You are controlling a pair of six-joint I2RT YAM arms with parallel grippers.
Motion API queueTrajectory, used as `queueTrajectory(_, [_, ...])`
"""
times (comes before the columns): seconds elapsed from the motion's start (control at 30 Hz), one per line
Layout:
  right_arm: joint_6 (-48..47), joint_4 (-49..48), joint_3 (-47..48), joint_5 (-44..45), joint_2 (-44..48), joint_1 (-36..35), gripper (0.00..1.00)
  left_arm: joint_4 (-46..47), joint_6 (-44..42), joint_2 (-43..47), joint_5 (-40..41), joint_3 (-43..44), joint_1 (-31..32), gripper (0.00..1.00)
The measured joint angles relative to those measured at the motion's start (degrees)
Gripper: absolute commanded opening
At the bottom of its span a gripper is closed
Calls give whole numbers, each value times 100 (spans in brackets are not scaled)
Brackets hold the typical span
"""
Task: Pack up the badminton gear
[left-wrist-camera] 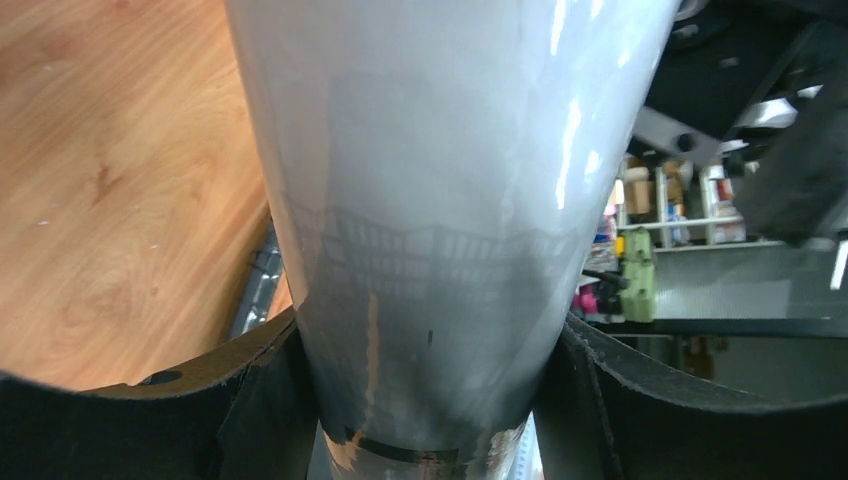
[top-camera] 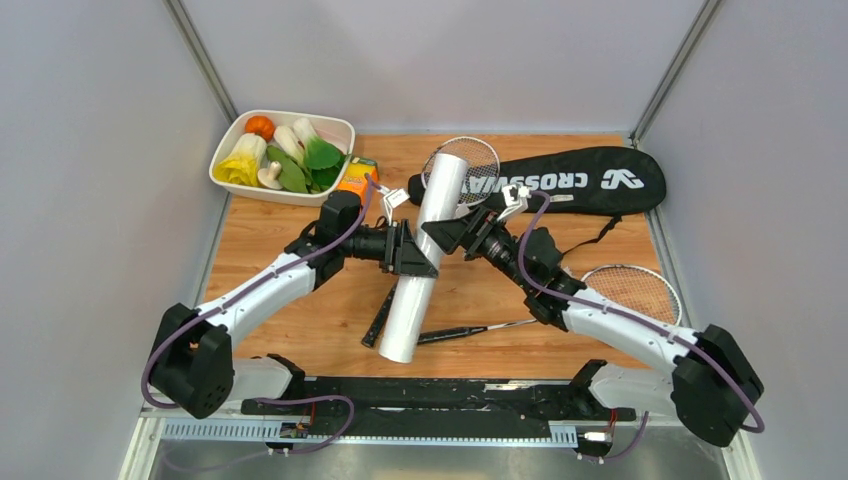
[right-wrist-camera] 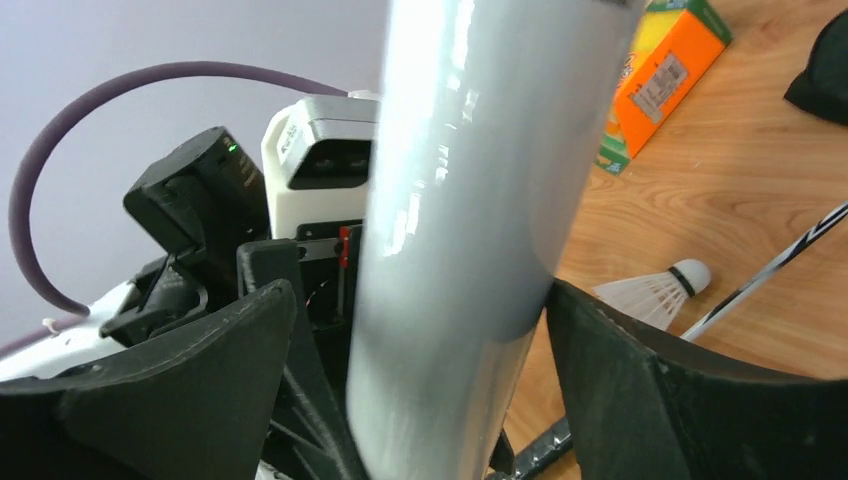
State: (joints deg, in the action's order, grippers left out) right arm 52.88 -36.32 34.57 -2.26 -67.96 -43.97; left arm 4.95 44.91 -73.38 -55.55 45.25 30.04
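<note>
Centre frame above the bench (top-camera: 300,330), long white tube (top-camera: 425,255) slants betw. both arms: L jaws pinch it on both sides, R jaws stand wide and loose round it, prob. a hand-over before packing w/ CROSSWAY bag (top-camera: 590,180), upper right.

light: bright, even | glare: streaks on white tube (left-wrist-camera: 440,220) | wrist views: close-range blur

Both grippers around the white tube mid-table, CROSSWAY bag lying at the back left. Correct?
Not quite. The CROSSWAY bag lies at the back right; the back left holds the white dish of toy vegetables, as the top external view shows. The rest stands: left gripper and right gripper are around the white tube mid-table.
</note>
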Motion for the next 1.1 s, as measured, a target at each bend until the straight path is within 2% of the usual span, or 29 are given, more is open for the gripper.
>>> queueTrajectory(0.13, [-774, 1305, 457, -81, 636, 109, 100, -1244, -1043, 50, 236, 557, 17, 53])
queueTrajectory(0.27, [-1519, 2413, 1082, -396, 1231, 527, 98, -2280, -2017, 295, 636, 916, 26, 51])
queueTrajectory(0.47, [-2527, 4109, 2415, -898, 1681, 1283, 94, -3432, -3338, 763, 1742, 1029, 26, 49])
queueTrajectory(0.6, [-3042, 4883, 3348, -1244, 1558, 1390, 86, -3740, -4076, 1034, 2310, 1054, 42, 51])
queueTrajectory(0.77, [-3333, 5294, 4113, -2079, 1110, 1394, 76, -3856, -5023, 1436, 2776, 1051, 90, 54])
queueTrajectory(0.87, [-3416, 5436, 4234, -2553, 855, 1394, 69, -3842, -5440, 1674, 3034, 986, 118, 55])
queueTrajectory(1.1, [-3458, 5681, 4280, -3272, 339, 1394, 61, -3783, -5904, 2022, 3289, 608, 299, 55])
